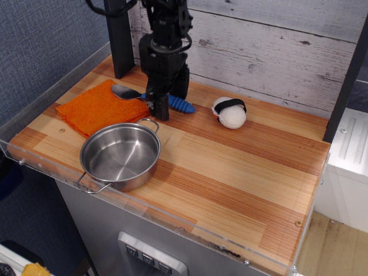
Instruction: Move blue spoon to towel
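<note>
The blue spoon (181, 105) lies on the table at the back. Its silver bowl rests on the far right edge of the orange towel (95, 108), and its ribbed blue handle points right over the wood. My gripper (171, 107) hangs straight over the middle of the spoon. One dark finger (163, 110) stands in front of the handle and the other behind it. The jaws look apart, straddling the handle, whose middle part they hide. The towel lies flat at the back left.
A steel pot (120, 156) with two handles stands just in front of the towel and the gripper. A white ball with a black band (229, 112) lies to the right of the spoon. A dark post (119, 40) stands behind the towel. A clear rim edges the table.
</note>
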You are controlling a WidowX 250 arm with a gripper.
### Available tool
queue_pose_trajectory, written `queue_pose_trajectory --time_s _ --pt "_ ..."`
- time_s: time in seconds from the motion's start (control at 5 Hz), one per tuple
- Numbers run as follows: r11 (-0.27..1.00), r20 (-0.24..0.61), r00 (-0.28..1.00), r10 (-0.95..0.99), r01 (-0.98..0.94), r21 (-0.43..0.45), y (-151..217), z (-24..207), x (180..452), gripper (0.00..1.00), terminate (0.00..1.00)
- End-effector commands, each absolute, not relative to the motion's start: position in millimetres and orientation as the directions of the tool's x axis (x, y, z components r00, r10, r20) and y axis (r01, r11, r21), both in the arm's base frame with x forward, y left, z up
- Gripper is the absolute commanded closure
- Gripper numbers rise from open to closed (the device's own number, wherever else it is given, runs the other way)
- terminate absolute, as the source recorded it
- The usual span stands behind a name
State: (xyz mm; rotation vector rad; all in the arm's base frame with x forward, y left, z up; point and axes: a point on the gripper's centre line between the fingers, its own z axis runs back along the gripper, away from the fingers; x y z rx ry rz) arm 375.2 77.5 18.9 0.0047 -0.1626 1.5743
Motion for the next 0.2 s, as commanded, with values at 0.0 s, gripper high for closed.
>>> queue_pose_trajectory --time_s 0.0 --pt "0.004 0.106 -0.017 0.994 -0.980 -0.197 75.5 69.9 385.1 0.00 1.00"
